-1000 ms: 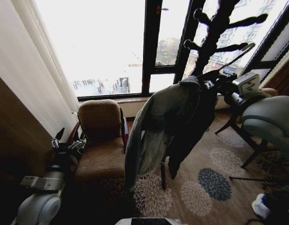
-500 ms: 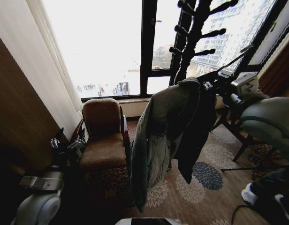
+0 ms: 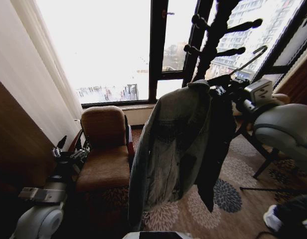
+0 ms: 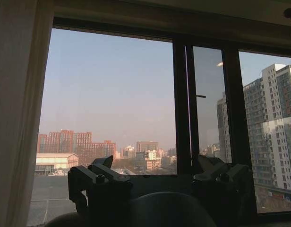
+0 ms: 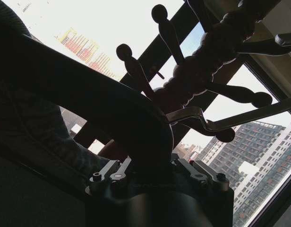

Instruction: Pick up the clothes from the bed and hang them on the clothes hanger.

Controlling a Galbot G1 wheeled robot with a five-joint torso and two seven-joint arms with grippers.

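Beside the coat rack [image 3: 213, 37], on the armchair side of it, the denim jacket [image 3: 173, 149] hangs in the air, draped over the clothes hanger [image 3: 243, 62]. The jacket is light-blue washed denim, collar bunched at the top, front seams and a chest pocket flap facing the camera, 1 long sleeve dropping straight down on the side away from the rack. The far half of the jacket is in shadow and reads nearly black, hanging lower in a point above the floral carpet [image 3: 228, 196].

The right gripper [image 3: 228, 89] is raised just below the rack's pegs, at the jacket's collar. In the right wrist view its fingers [image 5: 115, 171] are clamped on the dark curved shoulder of the hanger [image 5: 112, 113], with denim [image 5: 37, 127] folded over it and the metal hook [image 5: 221, 122] sticking out toward the rack's turned post [image 5: 202, 71].

The left gripper [image 3: 70, 154] is parked low, well away from the rack, next to the brown armchair [image 3: 103, 149]. In the left wrist view its jaws stand apart with nothing between them [image 4: 159, 182], facing the window [image 4: 112, 94].

The rack is dark wood with rounded pegs, standing in front of the window frame.
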